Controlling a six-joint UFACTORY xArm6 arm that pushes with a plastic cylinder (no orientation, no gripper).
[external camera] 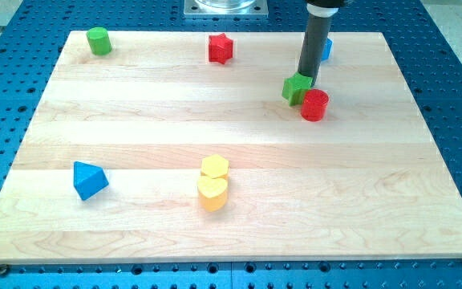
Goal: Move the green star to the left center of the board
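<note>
Nearest the view's bottom, two yellow blocks are seen close to the board's middle: a yellow heart (212, 193) in front and a second yellow block (215, 167), of unclear shape, touching it from behind. To the view's left of them, well apart, a blue triangular block (89, 180) is found. All are carried by the wooden board (135, 112), which is laid on a blue perforated table (455, 104).

Farther up, at the view's right of centre, the green star (296, 87) is located, with a red cylinder (314, 105) touching it on its lower right. The dark rod is held upright just behind the green star, and my tip (307, 81) is placed at the star's upper right edge, seemingly in contact. No claw is carried by the arm, so no open or closed state can be told.

Along the view's top edge, a green cylinder (98, 40) is set at the left, a red star (220, 48) near the middle, and a blue block (326, 49) is largely hidden behind the rod.
</note>
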